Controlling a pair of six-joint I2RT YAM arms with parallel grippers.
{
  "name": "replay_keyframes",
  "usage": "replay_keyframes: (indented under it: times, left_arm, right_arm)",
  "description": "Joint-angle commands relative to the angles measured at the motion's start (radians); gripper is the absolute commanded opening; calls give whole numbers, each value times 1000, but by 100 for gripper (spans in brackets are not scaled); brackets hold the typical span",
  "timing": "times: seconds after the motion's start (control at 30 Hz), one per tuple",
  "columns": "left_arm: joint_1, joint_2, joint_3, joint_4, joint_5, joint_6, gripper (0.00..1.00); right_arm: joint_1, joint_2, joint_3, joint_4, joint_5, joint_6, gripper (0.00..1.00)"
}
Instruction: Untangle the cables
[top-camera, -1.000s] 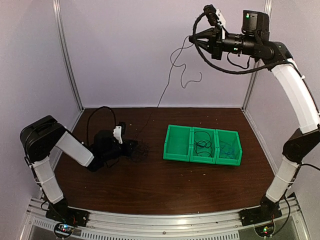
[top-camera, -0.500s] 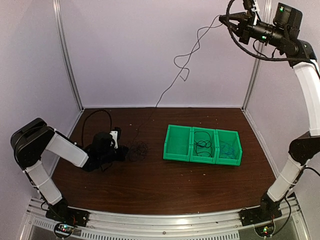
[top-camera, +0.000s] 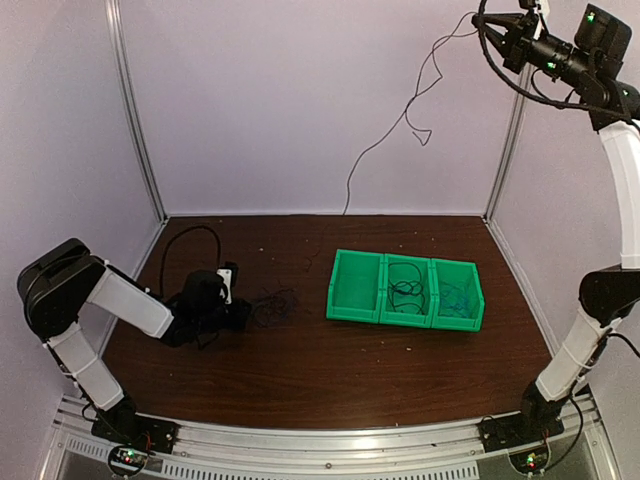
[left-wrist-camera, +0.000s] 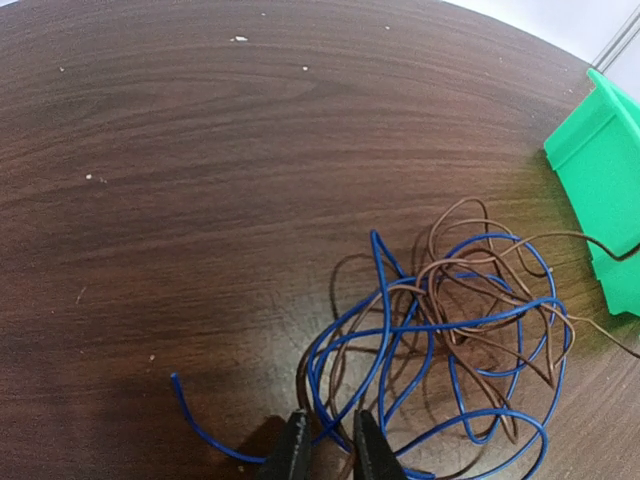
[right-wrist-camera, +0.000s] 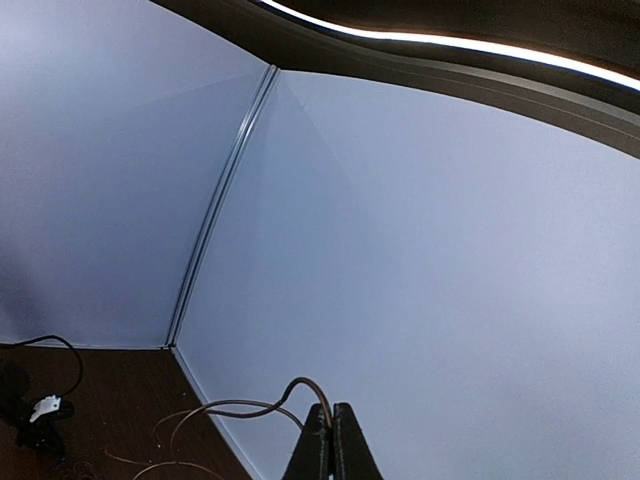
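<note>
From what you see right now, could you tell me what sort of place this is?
Most likely a robotics lab test cell: pale panel walls on aluminium posts enclose a wooden table, two arms are bolted at its near edge, and a green sorting bin holds cables.

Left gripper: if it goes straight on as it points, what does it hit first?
The tangle of blue and brown wires, lying right ahead of the left gripper on the table; strands run right up to it. The green bin sits farther on and off to the right, probably out of line.
</note>
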Motion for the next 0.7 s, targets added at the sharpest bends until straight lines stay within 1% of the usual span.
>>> replay_keyframes:
  times: [0.0,0.07,0.13,0.27,0.37,0.5,0.57,0.67]
  left_arm:
    - [11,10,10,-35,-38,10,11]
    - [28,28,8,-68,-29,-12,1]
    - [40,39,-5,-85,-21,-49,0]
    - [44,16,-39,-147,-94,-135,0]
    - [44,-21,-74,-161,-161,-196,0]
    - [44,-75,-82,-261,-287,-289,0]
    - [44,-124,-102,-252,-309,-282,0]
    - [44,-170,-105,-220,-288,-221,0]
  right_arm:
    - [-49,20,95,53,46,14,0]
    - [-105,30,136,58,51,22,0]
    - [-180,32,160,69,34,36,0]
    - [-320,23,166,173,-54,164,0]
    - [-334,8,140,169,-70,160,0]
    - [-338,1,122,190,-31,166,0]
    - [-339,-2,110,201,-44,177,0]
    - [-336,-7,38,249,-111,235,0]
